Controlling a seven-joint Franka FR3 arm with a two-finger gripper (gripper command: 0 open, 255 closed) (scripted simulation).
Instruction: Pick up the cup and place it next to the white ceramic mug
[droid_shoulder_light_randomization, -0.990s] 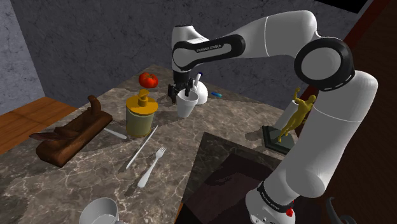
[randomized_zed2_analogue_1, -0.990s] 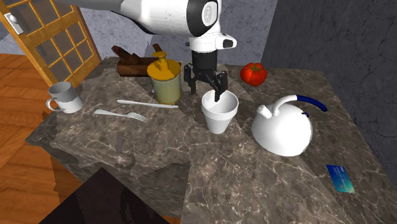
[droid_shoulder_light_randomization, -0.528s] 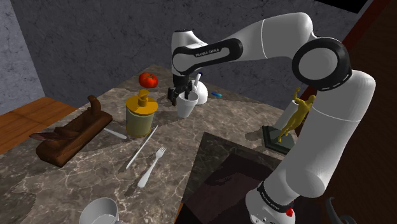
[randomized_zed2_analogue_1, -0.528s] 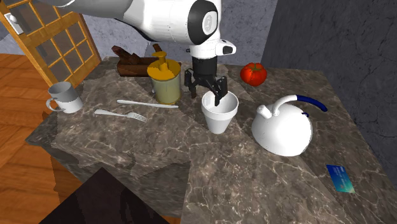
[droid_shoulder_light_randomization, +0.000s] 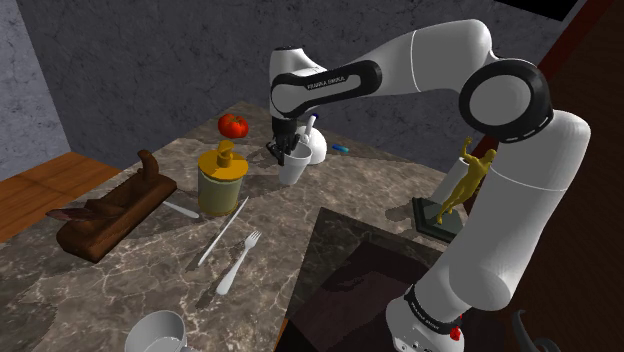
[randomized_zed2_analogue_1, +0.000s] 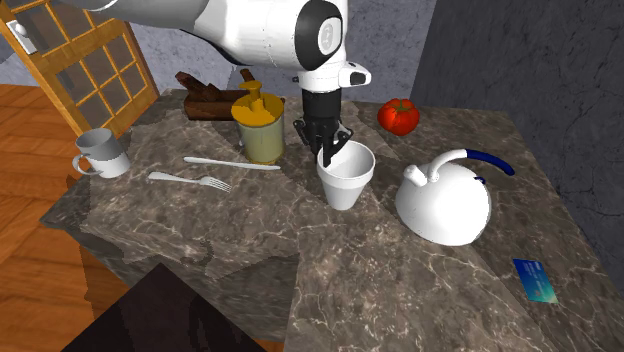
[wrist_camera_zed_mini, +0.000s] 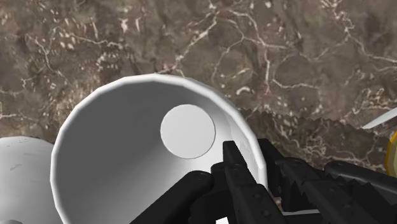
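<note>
Small white lettering runs along the dark band (droid_shoulder_light_randomization: 327, 78) on the white arm (droid_shoulder_light_randomization: 430, 55), on the link just above the wrist, in the shoulder view. It appears to read "FRANKA EMIKA", though the letters are tiny. Nothing else bears legible text.
</note>
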